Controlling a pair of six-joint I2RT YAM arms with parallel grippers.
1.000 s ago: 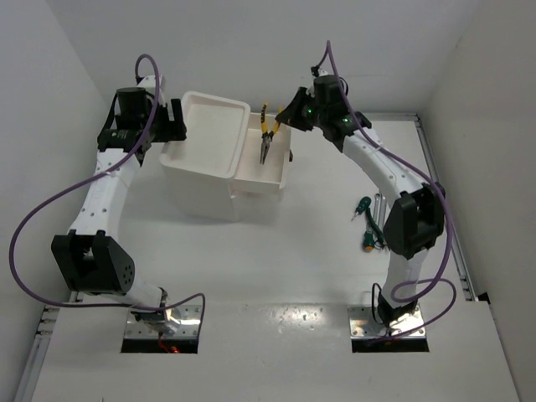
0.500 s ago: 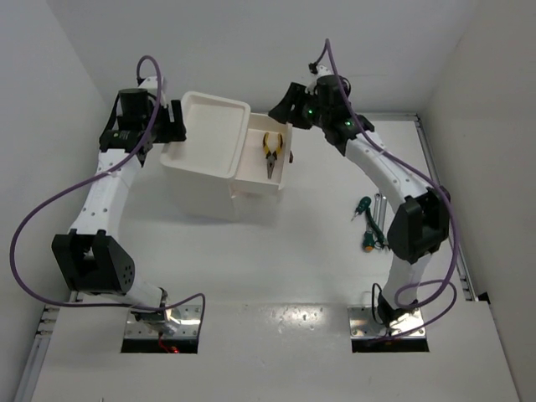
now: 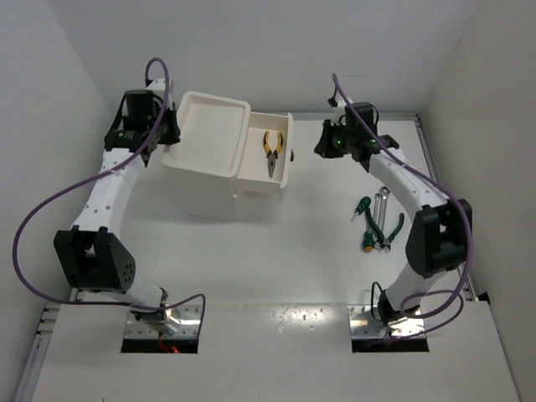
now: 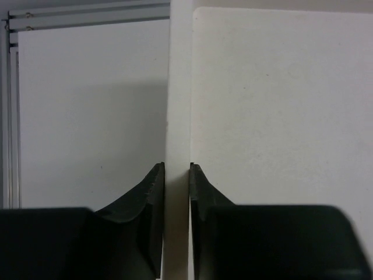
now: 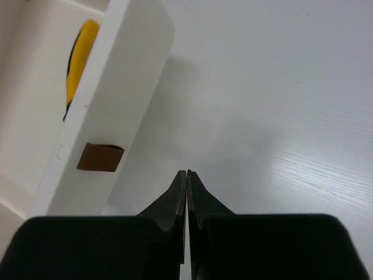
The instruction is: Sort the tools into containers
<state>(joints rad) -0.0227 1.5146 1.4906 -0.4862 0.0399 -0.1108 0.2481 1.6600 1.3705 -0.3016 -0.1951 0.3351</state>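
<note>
The containers are one white drawer unit (image 3: 209, 146) with a recessed tray top. Its top drawer (image 3: 280, 172) stands pulled out to the right, brown handle (image 5: 101, 157) on its front. Yellow-handled pliers (image 3: 272, 152) lie inside that drawer, and a yellow handle (image 5: 80, 55) shows in the right wrist view. My left gripper (image 3: 171, 139) (image 4: 177, 169) is shut on the unit's left rim (image 4: 178, 105). My right gripper (image 3: 322, 144) (image 5: 187, 173) hangs just right of the drawer, shut and empty. On the table at the right lie a green-handled screwdriver (image 3: 361, 207), green-handled pliers (image 3: 393, 229) and a silver wrench (image 3: 379, 203).
White walls close in at the left, back and right. A metal rail (image 3: 435, 180) runs along the table's right edge behind the loose tools. An orange-tipped piece (image 3: 368, 245) lies by the pliers. Both arm bases sit at the near edge.
The yellow pliers dropped from my right gripper into the open drawer; that gripper drew back to the right and shut. My left gripper closed on the unit's rim.
</note>
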